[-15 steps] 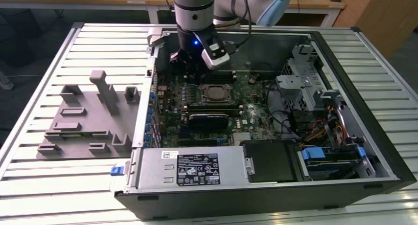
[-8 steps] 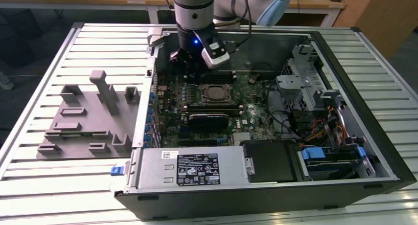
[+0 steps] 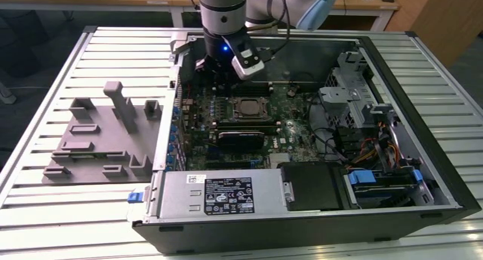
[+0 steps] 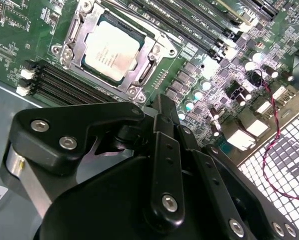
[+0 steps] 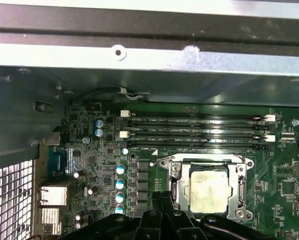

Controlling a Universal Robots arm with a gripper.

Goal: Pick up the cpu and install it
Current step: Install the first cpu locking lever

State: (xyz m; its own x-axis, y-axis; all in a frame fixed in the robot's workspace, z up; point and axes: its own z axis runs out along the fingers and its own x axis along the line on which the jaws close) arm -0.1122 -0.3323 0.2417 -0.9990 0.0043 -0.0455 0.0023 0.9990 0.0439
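Observation:
The cpu (image 3: 247, 107) is a silvery square chip lying flat inside the metal-framed socket (image 3: 247, 114) on the green motherboard of the open computer case. In both wrist views the cpu (image 4: 111, 51) (image 5: 208, 188) sits within the socket frame (image 4: 69, 47) (image 5: 175, 175), with nothing touching it. My gripper (image 3: 218, 74) hangs above the board, toward the rear of the case from the socket. Its black fingers (image 4: 162, 115) (image 5: 162, 205) are drawn together, shut on nothing.
Black memory slots (image 5: 194, 131) run beside the socket. A grey plastic tray with upright posts (image 3: 102, 137) stands on the slatted table at the exterior view's left. The power supply (image 3: 219, 193), drive cage (image 3: 354, 90) and cables (image 3: 362, 147) fill the case's near and right sides.

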